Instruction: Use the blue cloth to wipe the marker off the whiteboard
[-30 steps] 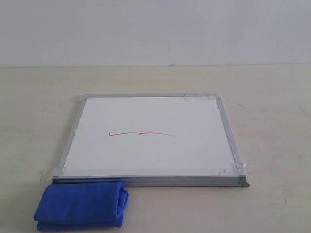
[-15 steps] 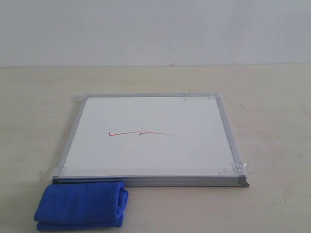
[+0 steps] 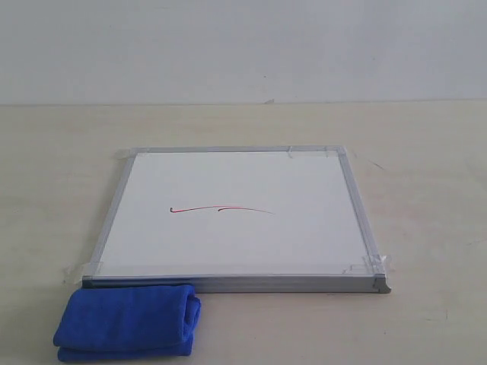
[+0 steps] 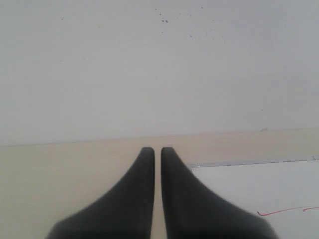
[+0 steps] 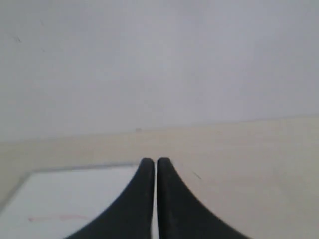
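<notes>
Since nothing on the table has moved, the folded royal-blue microfibre cloth (image 3: 128,323) lies ungrasped beside the silver-framed rectangular whiteboard (image 3: 243,247), its thin red marker line (image 3: 221,209) unwiped; left gripper (image 4: 157,152) and right gripper (image 5: 155,162) clenched, empty.

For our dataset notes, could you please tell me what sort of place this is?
Likely a lab bench: beige table, plain white wall, a taped-down whiteboard and cloth.

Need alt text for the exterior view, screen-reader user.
A rectangular white board with a silver-grey metal frame lies flat on a beige table, a thin red marker line near its middle. A folded royal-blue microfibre cloth sits in front of its near-left corner.
</notes>
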### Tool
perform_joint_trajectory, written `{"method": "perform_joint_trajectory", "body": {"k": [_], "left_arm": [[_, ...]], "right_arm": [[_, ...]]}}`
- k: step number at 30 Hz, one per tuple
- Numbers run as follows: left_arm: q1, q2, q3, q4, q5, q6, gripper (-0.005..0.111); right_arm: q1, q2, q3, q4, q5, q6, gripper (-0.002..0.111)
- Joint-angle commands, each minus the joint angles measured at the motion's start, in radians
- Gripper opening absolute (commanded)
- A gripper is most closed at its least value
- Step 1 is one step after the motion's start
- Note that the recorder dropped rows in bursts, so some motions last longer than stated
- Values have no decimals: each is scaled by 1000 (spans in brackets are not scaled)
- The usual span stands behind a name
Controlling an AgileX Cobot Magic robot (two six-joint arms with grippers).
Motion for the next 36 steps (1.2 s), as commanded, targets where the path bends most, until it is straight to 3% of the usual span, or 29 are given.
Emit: {"method": "perform_joint_trajectory", "body": {"k": [1,14,17,22,24,27,29,30,33,36], "left_arm": [[-3,1,-4,1,0,-1,4],[-3,1,-4,1,0,-1,4],[-3,1,-4,1,0,-1,4],[-3,1,-4,1,0,-1,4],[-3,1,-4,1,0,-1,4],[-3,1,-4,1,0,-1,4],[-3,1,-4,1,0,-1,4],[-3,1,-4,1,0,-1,4],[-3,1,-4,1,0,-1,4],[-3,1,-4,1,0,-1,4]], "right_arm": [[0,2,-144,137,4,1,0],[0,2,-317,193,-160,-36,0],[0,61,-392,320,-64,-278,0],[0,325,-510,925,223,-980,0],[0,449,-555,1064,362,-1157,0],[0,649,-615,1118,521,-1345,2],[0,766,-636,1136,630,-1456,18],[0,832,-637,1159,655,-1480,34],[16,947,-637,1156,681,-1565,42],[221,1084,-637,1156,522,-1663,42]]}}
